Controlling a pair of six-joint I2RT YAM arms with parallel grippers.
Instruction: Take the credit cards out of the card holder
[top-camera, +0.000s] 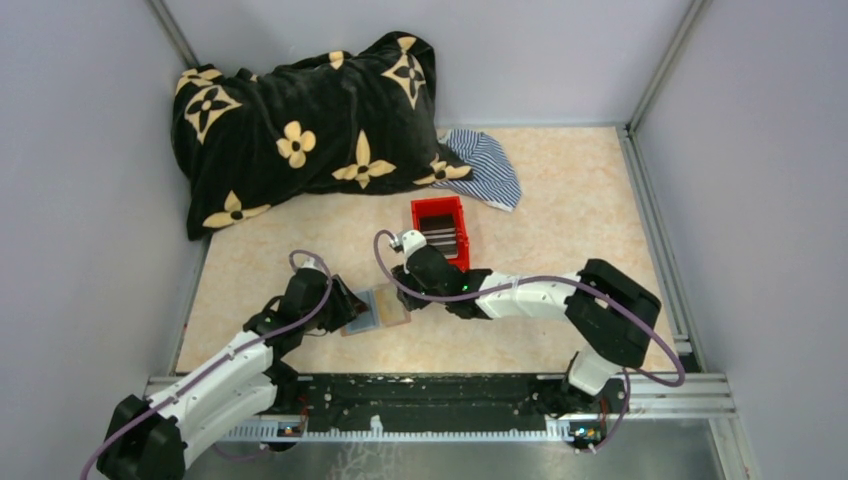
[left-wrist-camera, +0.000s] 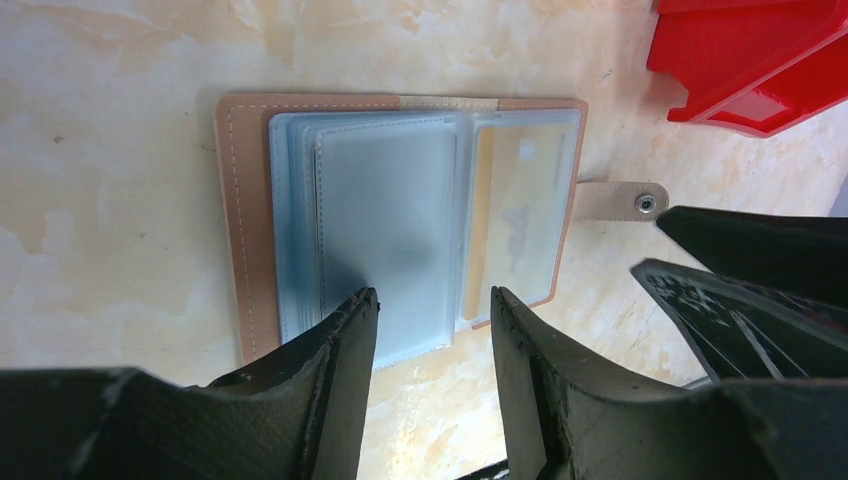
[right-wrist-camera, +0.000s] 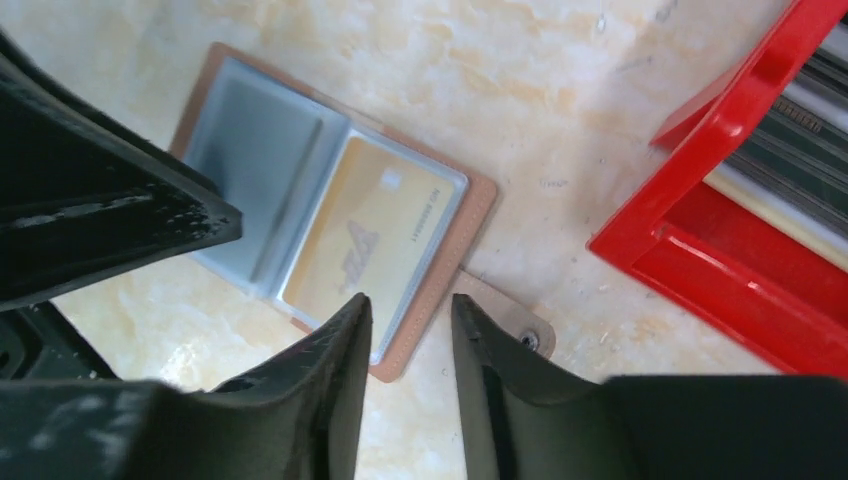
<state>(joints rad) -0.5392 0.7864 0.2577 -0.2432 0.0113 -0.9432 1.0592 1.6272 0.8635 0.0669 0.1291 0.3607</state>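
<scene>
Card holder lies open, orange card inside; my left gripper and right gripper hover at its edge, both released.

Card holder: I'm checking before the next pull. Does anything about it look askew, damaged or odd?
Nothing looks damaged. The holder lies open and flat, at a slant in the top view. One tan card sits in the side nearest the strap; the other side looks empty. The strap sticks out sideways, unsnapped.
</scene>
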